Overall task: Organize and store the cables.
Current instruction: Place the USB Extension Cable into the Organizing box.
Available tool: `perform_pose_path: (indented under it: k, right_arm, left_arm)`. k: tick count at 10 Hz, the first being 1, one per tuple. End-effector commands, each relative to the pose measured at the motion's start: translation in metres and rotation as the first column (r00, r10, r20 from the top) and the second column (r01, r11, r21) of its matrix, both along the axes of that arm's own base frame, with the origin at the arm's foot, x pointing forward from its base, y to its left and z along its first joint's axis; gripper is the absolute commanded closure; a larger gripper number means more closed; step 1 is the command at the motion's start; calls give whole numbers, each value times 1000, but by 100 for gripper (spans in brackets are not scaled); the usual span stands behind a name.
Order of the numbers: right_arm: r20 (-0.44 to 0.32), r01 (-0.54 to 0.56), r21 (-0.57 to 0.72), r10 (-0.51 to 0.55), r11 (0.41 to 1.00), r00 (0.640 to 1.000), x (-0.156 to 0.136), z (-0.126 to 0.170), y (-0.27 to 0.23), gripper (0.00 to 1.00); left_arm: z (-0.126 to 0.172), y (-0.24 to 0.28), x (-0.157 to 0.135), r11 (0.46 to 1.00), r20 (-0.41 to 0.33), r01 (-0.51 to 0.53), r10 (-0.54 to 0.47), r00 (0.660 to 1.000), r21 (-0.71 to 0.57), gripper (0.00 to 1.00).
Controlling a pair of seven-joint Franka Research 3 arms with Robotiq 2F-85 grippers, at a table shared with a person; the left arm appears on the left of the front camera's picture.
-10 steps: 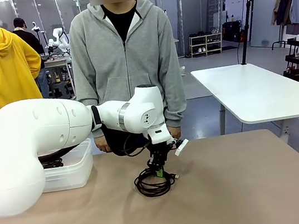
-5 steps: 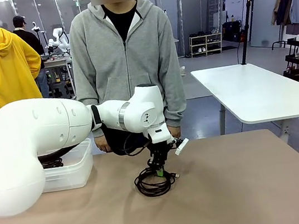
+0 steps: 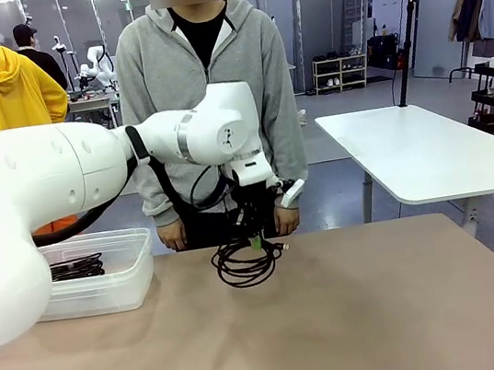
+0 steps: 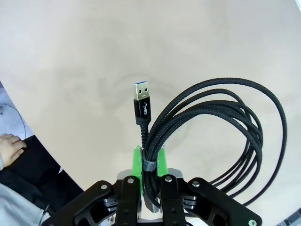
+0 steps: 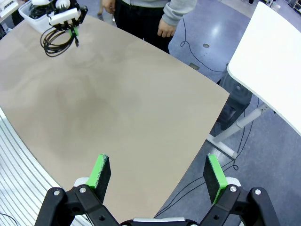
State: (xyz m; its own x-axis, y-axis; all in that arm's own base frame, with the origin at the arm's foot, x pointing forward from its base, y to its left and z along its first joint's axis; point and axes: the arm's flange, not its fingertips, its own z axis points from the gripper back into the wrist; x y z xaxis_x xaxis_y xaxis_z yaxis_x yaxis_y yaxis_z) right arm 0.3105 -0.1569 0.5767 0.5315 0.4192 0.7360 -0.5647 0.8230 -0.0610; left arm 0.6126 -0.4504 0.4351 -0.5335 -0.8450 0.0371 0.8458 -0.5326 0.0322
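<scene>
My left gripper (image 3: 255,240) is shut on a coiled black cable (image 3: 246,263) and holds it above the brown table, near the far edge. In the left wrist view the green pads (image 4: 162,160) pinch the braided cable (image 4: 225,117) at its bound part, and a USB plug (image 4: 142,101) sticks out past them. Farther off in the right wrist view, that same cable (image 5: 55,41) hangs from the left gripper (image 5: 73,31). Another black cable (image 3: 78,266) lies in the clear plastic box (image 3: 119,292) at the table's left. My right gripper (image 5: 157,172) stands open high over the table, holding nothing.
A person in a grey hoodie (image 3: 205,89) stands at the far edge, hands (image 3: 287,219) by the table rim just behind the held cable. A white table (image 3: 419,154) stands at the back right. The brown tabletop (image 3: 360,317) is bare in the middle and right.
The left arm has lifted the coiled cable off the table. The box at the left now shows more fully.
</scene>
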Motion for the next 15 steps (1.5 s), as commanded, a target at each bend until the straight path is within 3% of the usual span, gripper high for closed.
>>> perform_pose_path:
  k: [1, 3, 4, 7, 8, 9, 12, 14, 15]
  right_arm:
    - [-7, -4, -2, 4, 1000, 1000, 0, 0, 0, 0]
    - [-7, -4, -2, 4, 1000, 1000, 0, 0, 0, 0]
    - [-7, -4, -2, 4, 1000, 1000, 0, 0, 0, 0]
    - [-7, -4, -2, 4, 1000, 1000, 0, 0, 0, 0]
    - [-7, -4, -2, 4, 1000, 1000, 0, 0, 0, 0]
    - [-7, -4, -2, 4, 1000, 1000, 0, 0, 0, 0]
    - [-7, -4, -2, 4, 1000, 1000, 0, 0, 0, 0]
    - [-7, -4, -2, 4, 1000, 1000, 0, 0, 0, 0]
    - [-7, -4, -2, 4, 1000, 1000, 0, 0, 0, 0]
  left_arm:
    - [-9, -10, 7, 1000, -63, -5, 4, 998, -22, 100]
    - [-20, -24, 7, 999, -83, 34, -34, 996, -6, 100]
    - [-9, -4, -2, 1000, -33, -1, 0, 999, -14, 100]
    - [-9, -4, -2, 1000, -33, -1, 0, 999, -14, 100]
    - [-19, -6, -1, 1000, -41, 2, -2, 999, -9, 86]
    - [-8, 12, 10, 1000, -21, 1, -1, 1000, 9, 86]
    - [63, 111, 36, 980, 35, -192, 194, 980, -54, 86]
    - [92, 179, 40, 915, 39, -374, 384, 922, -153, 86]
    - [103, 214, 43, 863, 51, -473, 488, 871, -179, 86]
